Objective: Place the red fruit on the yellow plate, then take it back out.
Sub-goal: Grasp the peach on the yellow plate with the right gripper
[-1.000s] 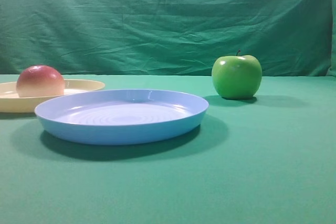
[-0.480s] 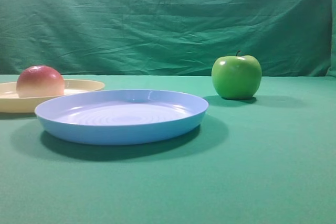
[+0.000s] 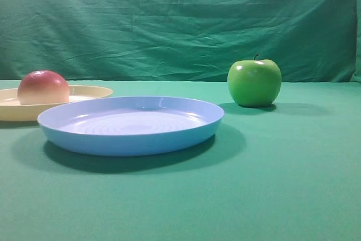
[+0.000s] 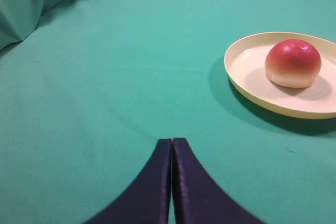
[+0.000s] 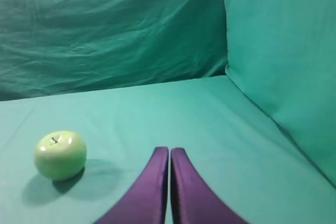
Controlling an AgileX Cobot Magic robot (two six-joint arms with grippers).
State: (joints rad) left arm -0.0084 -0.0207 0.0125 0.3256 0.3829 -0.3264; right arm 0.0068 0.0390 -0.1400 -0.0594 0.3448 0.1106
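**Inventory: two plates, two fruits, two idle grippers on a green-draped surface**

1. Backdrop: wrinkled green cloth hung behind the scene; seen also in the right wrist view, where it turns a corner along the right side.

2. Surface: covered in smooth green cloth; carries every item below.

3. Blue plate: light blue, round, shallow, concentric rings in its base. Nearest the exterior camera, its left rim overlapping the view of the yellow plate behind.

4. Yellow plate: pale cream-yellow, round, low rim. At the left edge of the exterior view, partly cut off. Holds the red fruit.

5. Green apple: glossy, with a dark stem, upright on the surface, well apart from both plates, to the right.

6. Red fruit: matte red on top, fading to cream below. Rests inside the yellow plate, towards its middle in the left wrist view.

7. Left gripper: dark fingers pressed together, holding nothing; above bare cloth, well apart from the yellow plate.

8. Right gripper: purple-toned fingers pressed together, holding nothing; the green apple lies off to its left.
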